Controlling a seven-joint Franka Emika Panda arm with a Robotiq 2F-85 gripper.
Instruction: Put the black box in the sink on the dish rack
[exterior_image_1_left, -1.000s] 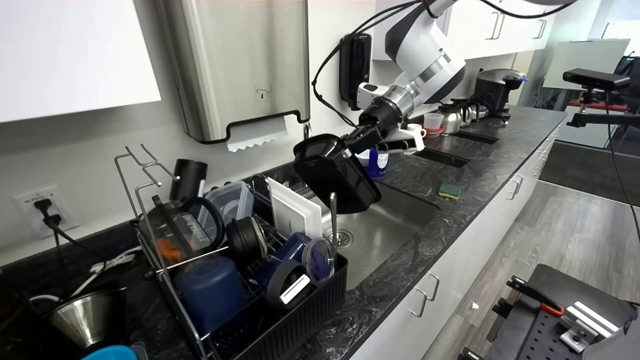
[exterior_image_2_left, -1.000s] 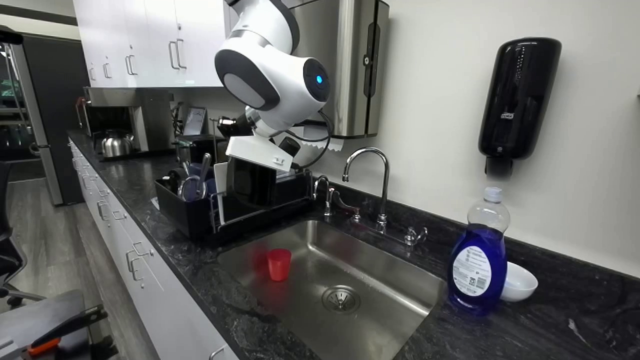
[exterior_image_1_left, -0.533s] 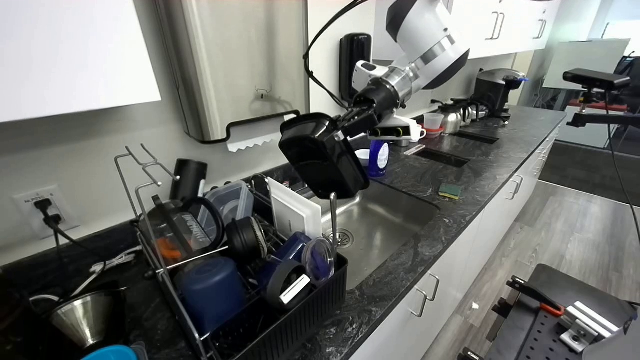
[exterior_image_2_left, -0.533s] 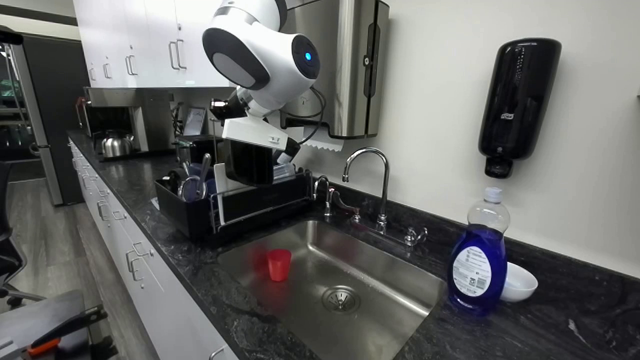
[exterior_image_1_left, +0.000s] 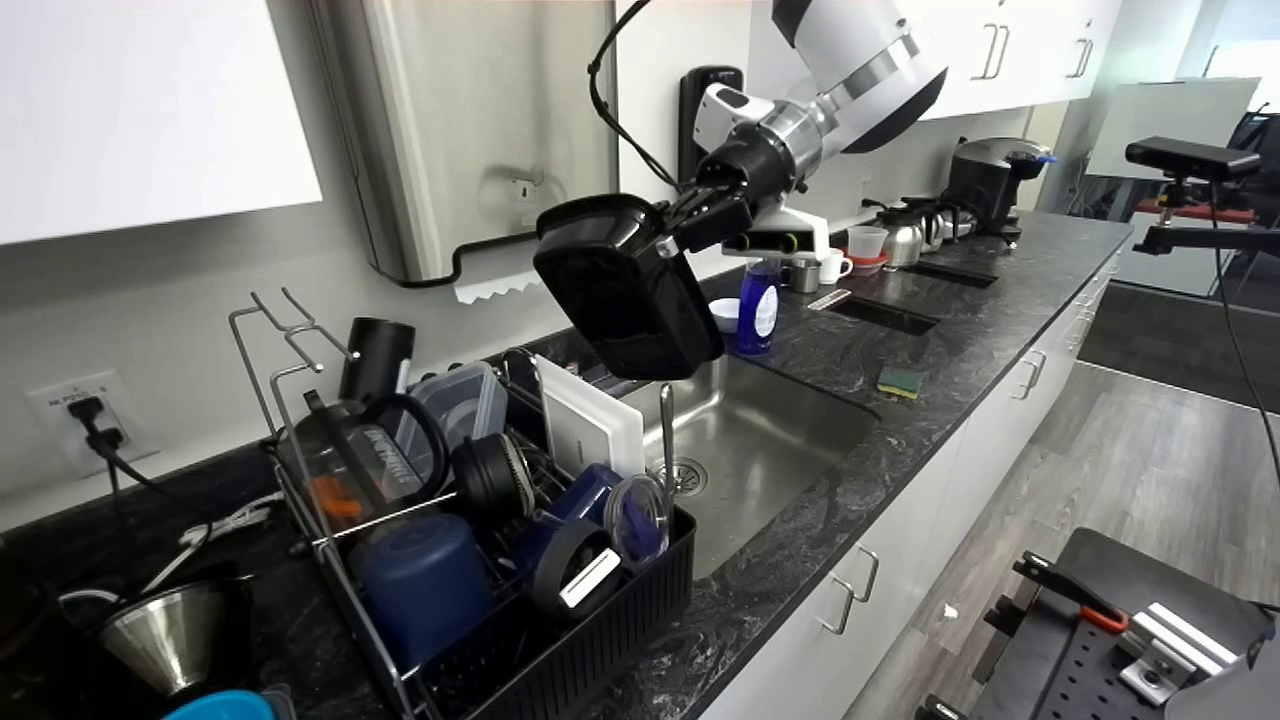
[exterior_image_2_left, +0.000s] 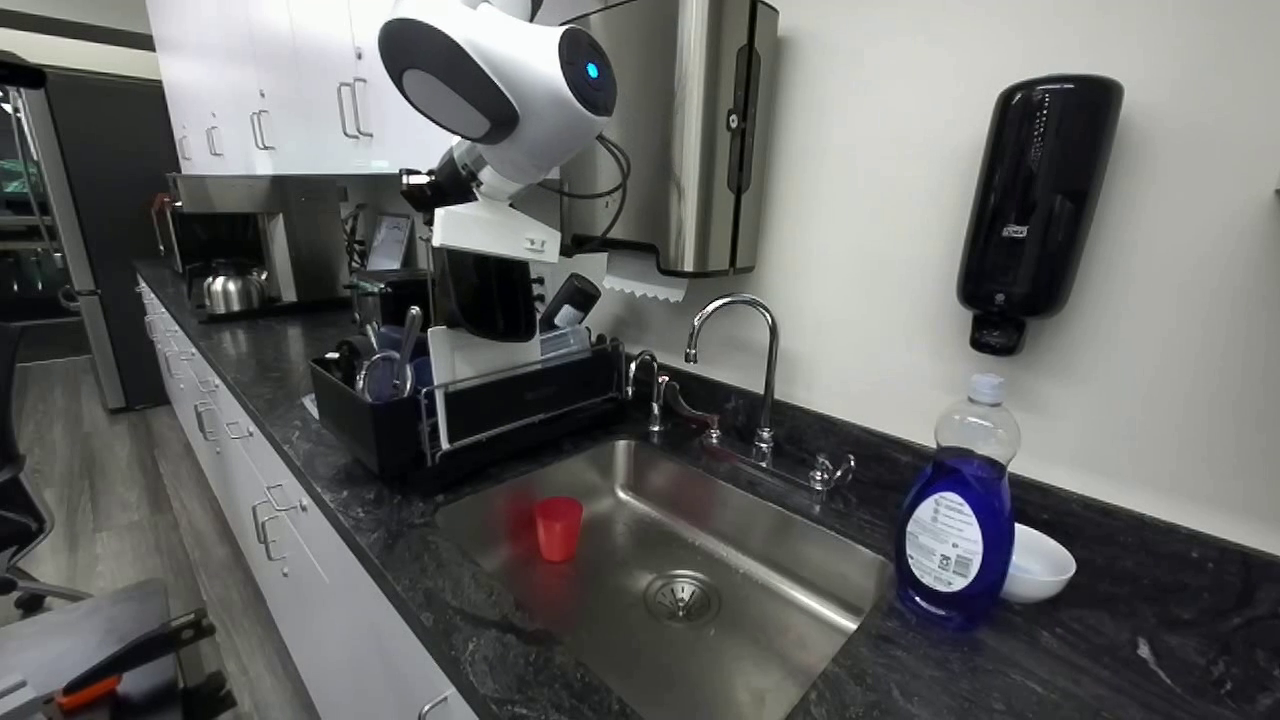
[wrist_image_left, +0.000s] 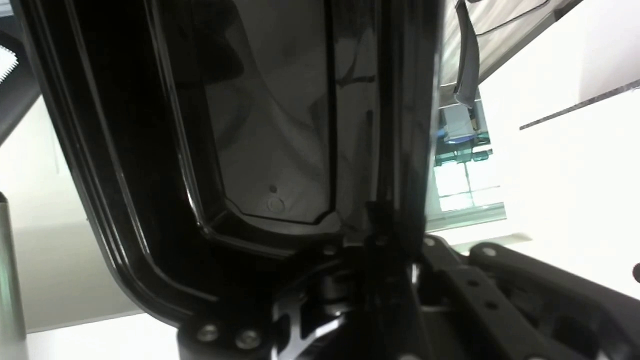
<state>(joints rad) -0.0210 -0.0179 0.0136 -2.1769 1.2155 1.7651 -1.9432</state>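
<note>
The black two-finger gripper (exterior_image_1_left: 668, 230) is pinching the rim of a glossy black rectangular plastic tub (exterior_image_1_left: 625, 300), which is hanging tilted above the border between the chrome-wire, dark-trayed dish rack (exterior_image_1_left: 620, 622) and the smooth rectangular stainless-steel sink (exterior_image_2_left: 765, 585). Crowded dishes (exterior_image_1_left: 425, 580) are leaving the rack little open room; a tapered red cup (exterior_image_2_left: 558, 528) is sitting in the roomier sink.

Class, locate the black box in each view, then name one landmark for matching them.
In an exterior view, the black box is near the centre.
In an exterior view, the black box is left of centre, above mid-height.
Wrist view: the black box fills much of the left and middle.
Landmark: the dish rack, in both exterior views, not made out in the wrist view.
</note>
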